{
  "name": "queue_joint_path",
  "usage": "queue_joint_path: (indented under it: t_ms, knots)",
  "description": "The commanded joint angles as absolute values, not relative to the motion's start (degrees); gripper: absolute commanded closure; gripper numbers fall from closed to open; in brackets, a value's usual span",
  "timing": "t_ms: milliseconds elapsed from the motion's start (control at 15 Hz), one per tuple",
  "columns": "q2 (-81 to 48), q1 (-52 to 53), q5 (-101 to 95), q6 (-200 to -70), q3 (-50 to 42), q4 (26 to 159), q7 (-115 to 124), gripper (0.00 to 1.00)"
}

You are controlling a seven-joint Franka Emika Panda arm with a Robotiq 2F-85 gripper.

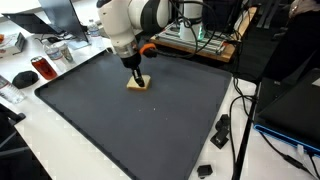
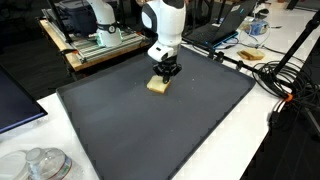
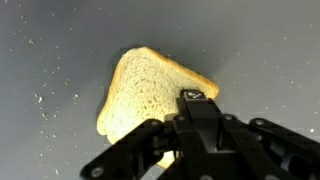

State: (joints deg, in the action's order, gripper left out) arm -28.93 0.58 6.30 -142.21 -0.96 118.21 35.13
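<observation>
Pinching black thing over bread slice (image 3: 140,90), seemingly, claw (image 1: 135,76), dark mat (image 1: 120,130), cluttered bench (image 2: 90,52)

Dark mat (image 1: 150,130), bread slice (image 1: 137,85) on it

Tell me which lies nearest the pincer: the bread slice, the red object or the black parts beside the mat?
The bread slice: the pincer is shut on a black thing over it; only it lies on the dark mat.

You see the dark mat (image 1: 120,125) (image 2: 150,125) from above and well back in both exterior views, across different corners; your wrist view looks down, close over the bread slice (image 3: 145,95) on it.
</observation>
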Motion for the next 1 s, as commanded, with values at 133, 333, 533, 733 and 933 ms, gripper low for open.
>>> queue_joint_path:
  t_ms: [133,333,533,733,933]
  knots:
    - [-34.55,1.97,7.81,-145.23,-1.77,117.43,32.65,0.95]
    - [-34.54,2.01,7.86,-145.31,-1.81,117.53,32.31,0.95]
    - [-34.43,2.1,7.84,-145.23,-1.83,117.61,32.13,0.95]
    - [-32.94,2.11,7.63,-144.25,-2.14,118.18,32.19,0.95]
    - [-29.99,1.63,7.59,-143.31,-2.52,119.41,31.78,0.95]
